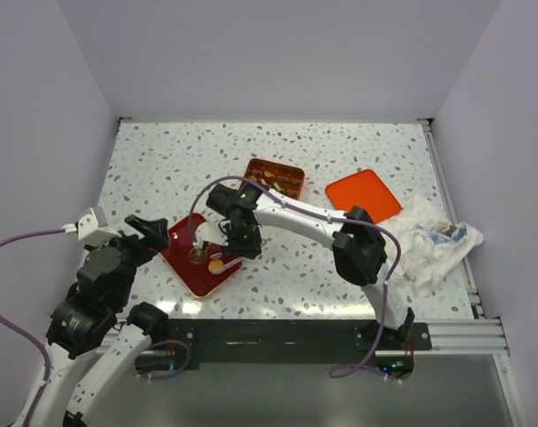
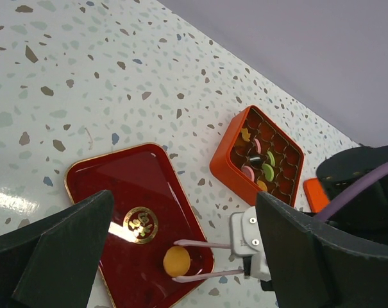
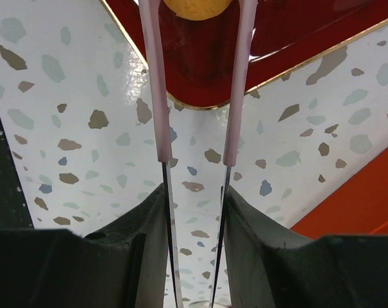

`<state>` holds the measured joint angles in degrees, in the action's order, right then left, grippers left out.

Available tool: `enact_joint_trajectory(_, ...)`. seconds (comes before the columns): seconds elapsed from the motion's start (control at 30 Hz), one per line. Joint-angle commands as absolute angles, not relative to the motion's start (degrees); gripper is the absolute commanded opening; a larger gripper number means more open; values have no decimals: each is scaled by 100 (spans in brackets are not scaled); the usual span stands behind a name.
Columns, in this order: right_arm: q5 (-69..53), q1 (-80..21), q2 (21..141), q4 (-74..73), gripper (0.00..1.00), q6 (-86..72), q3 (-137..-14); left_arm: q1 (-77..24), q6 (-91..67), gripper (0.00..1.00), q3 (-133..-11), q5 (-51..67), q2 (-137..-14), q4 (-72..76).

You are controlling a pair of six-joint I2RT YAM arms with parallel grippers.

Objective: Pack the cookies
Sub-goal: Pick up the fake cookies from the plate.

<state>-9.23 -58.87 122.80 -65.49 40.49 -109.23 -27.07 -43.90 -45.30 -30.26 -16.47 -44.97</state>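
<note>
The right gripper [image 3: 195, 212] is clamped on a pair of pink-tipped tweezers [image 3: 150, 96]. Their tips sit either side of one orange cookie [image 2: 176, 260], which lies on a red tray [image 2: 117, 179] near its right corner. It is the only cookie visible on the tray. Several other cookies [image 2: 261, 163] already sit in the compartments of an orange box [image 2: 220, 168] just beyond the tray. The box's lid [image 1: 364, 196] lies off, to its right. The left gripper [image 2: 184, 205] hovers with its jaws wide apart, holding nothing. Packing looks nearly done.
</note>
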Motion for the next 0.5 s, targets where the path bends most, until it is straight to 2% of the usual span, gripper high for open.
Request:
enact_joint_trajectory(0.0,-1371,-5678,11392,-6644,14,4017,-11100,-2716,-4359,97,-4676,-3015,-1766,-4201)
enact_joint_trajectory(0.27,-1380,-4905,10952,-7004,13,3990,-11329,-2707,-4359,97,-4606,-2962,-1837,-4070)
enact_joint_trajectory(0.47,-959,-3791,10907,-7093,13,4227,-11443,-2707,-4324,97,-4483,-2839,-1977,-3832)
